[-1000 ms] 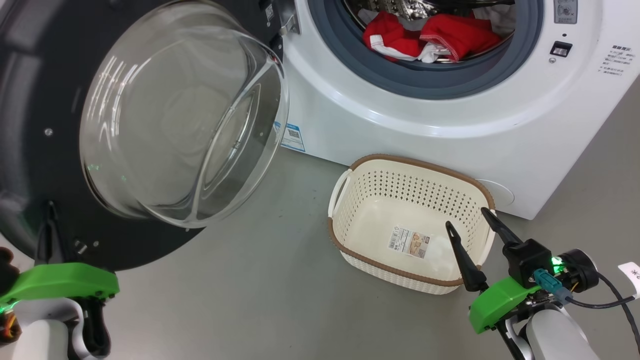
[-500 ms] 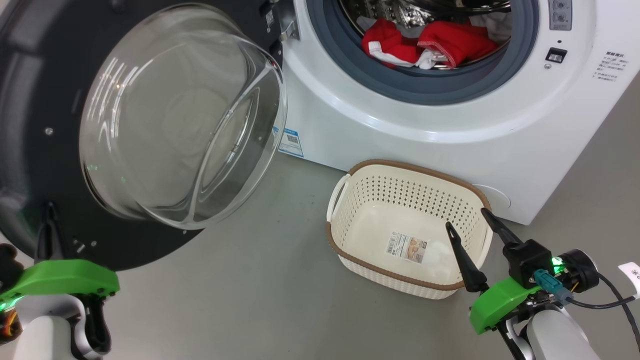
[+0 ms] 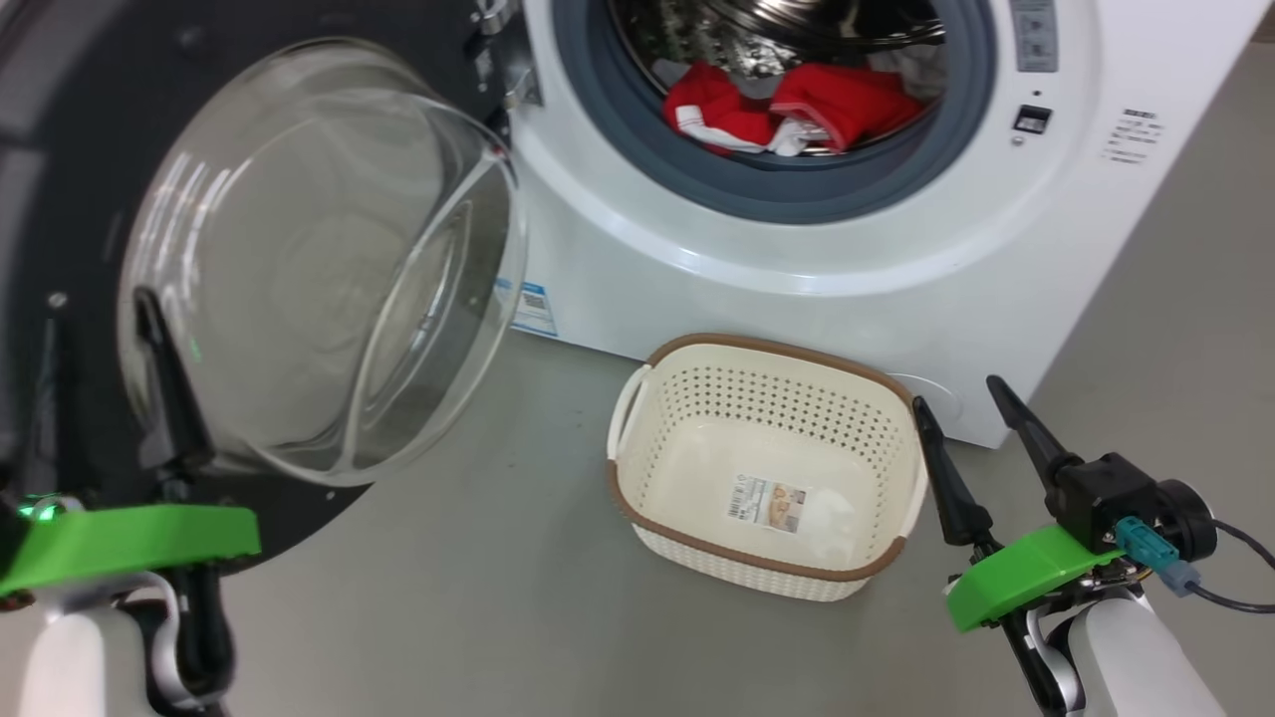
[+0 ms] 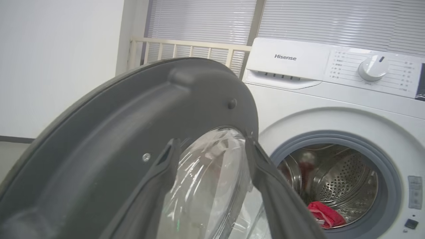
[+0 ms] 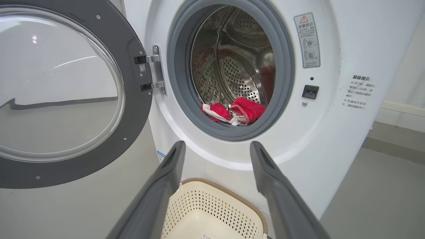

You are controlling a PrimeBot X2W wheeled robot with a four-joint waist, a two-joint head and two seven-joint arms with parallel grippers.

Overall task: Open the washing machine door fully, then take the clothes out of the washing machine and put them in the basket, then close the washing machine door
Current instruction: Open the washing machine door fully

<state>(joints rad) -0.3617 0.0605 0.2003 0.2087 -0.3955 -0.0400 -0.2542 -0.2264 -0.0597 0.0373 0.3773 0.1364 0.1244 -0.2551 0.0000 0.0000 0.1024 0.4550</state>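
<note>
Washing machine [image 3: 797,289] on grey floor. Washing machine door [image 3: 60,199] stands wide open on the left, glass bowl bulging out. Basket [image 3: 767,344] on the floor just in front of the machine, only its paper label inside. Red clothes [image 3: 787,105] low in the drum. Left end effector [image 4: 211,141] open, fingers spread against the door's inner face. Right end effector [image 3: 954,390] open, holding nothing, just beside the basket's right rim.

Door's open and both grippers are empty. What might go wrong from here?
1. The left gripper hangs close to the door; a careless pull-away may swing it shut.
2. The clothes lie low behind the gasket and might snag, or drop short of the basket.
3. The right gripper is beside the basket and may nudge it.
</note>
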